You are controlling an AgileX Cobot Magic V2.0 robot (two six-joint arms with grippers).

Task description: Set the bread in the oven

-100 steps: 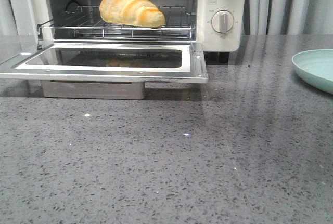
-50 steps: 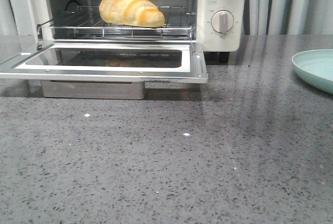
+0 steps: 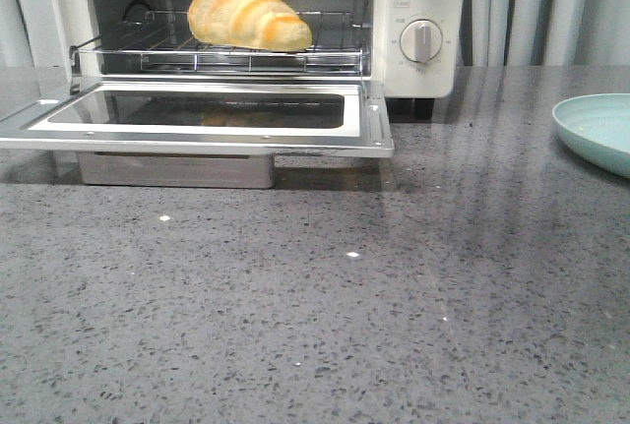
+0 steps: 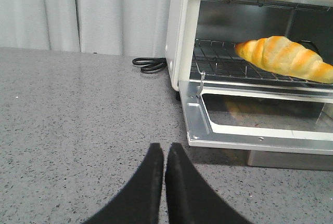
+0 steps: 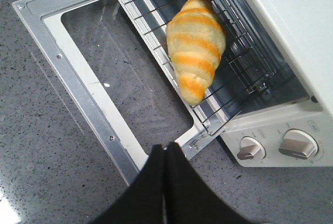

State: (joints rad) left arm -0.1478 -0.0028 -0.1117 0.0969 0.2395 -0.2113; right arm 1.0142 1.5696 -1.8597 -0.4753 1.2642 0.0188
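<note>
The golden-yellow bread [image 3: 248, 15] lies on the wire rack inside the cream-white oven [image 3: 423, 70], whose glass door [image 3: 197, 114] hangs open and flat. It also shows in the left wrist view [image 4: 283, 57] and the right wrist view [image 5: 195, 44]. My left gripper [image 4: 164, 148] is shut and empty, low over the counter to the left of the door's corner. My right gripper [image 5: 166, 148] is shut and empty, above the door's front right corner. Neither gripper shows in the front view.
A pale teal plate [image 3: 600, 129] sits at the right edge of the grey speckled counter [image 3: 325, 316]. The oven's black cord [image 4: 150, 65] lies coiled behind its left side. Grey curtains hang behind. Round dials [image 5: 299, 145] are on the oven's right panel.
</note>
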